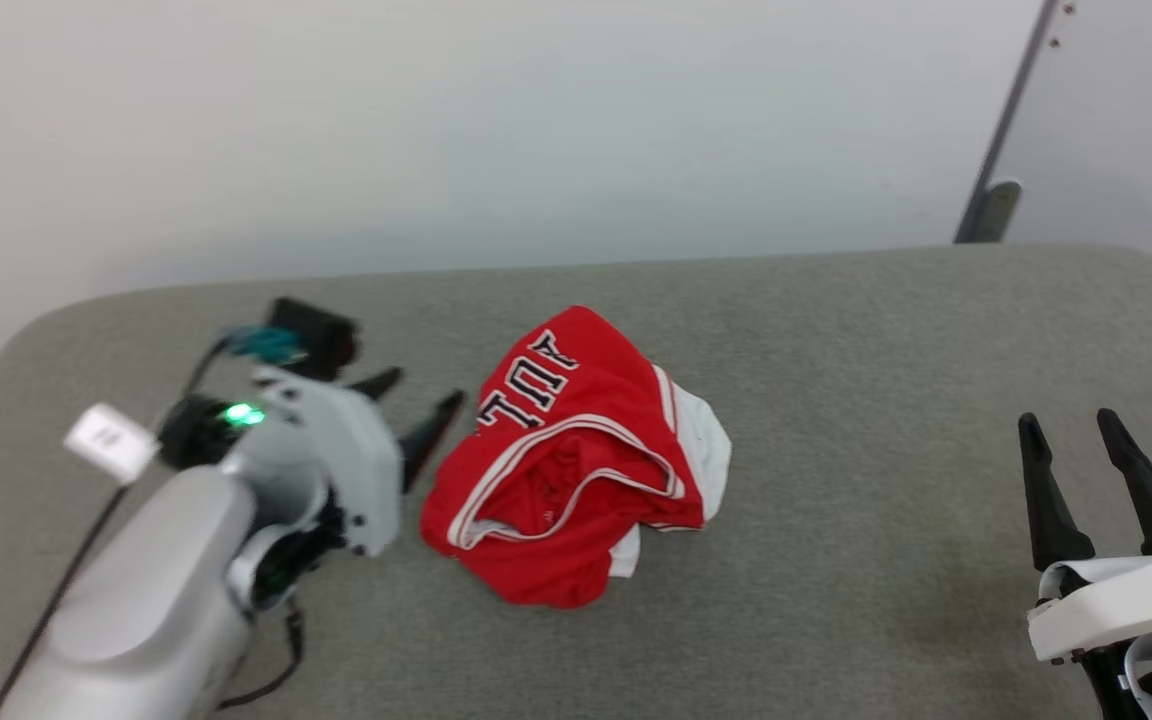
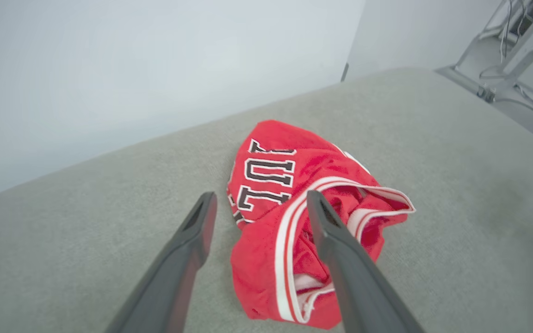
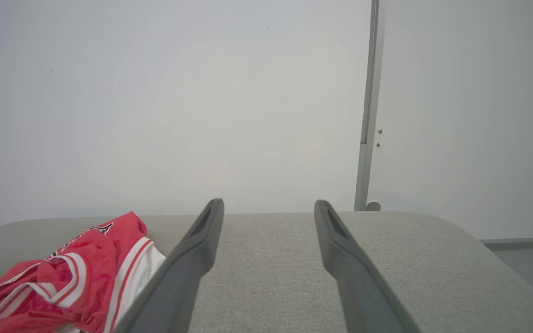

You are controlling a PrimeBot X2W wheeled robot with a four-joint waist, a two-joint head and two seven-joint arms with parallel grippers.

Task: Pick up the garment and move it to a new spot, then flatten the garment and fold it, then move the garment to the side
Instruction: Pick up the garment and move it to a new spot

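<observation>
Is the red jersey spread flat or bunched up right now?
Bunched up: the jersey lies in a crumpled heap on the grey surface, striped trim looping over itself, lettering partly hidden.

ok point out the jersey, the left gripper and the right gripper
jersey (image 1: 561, 485), head view, red crumpled middle
left gripper (image 1: 429, 385), head view, midway between its fingertips
right gripper (image 1: 1067, 418), head view, midway between its fingertips

This looks like a robot lab or a test room. A bare white wall (image 1: 436, 120) stands behind a wide table (image 1: 836, 330) covered in grey fabric, with rounded corners. At one side a grey metal stand (image 2: 502, 69) carries loose cables (image 2: 507, 32), and a metal strip (image 3: 369, 92) joins two plain wall panels
</observation>
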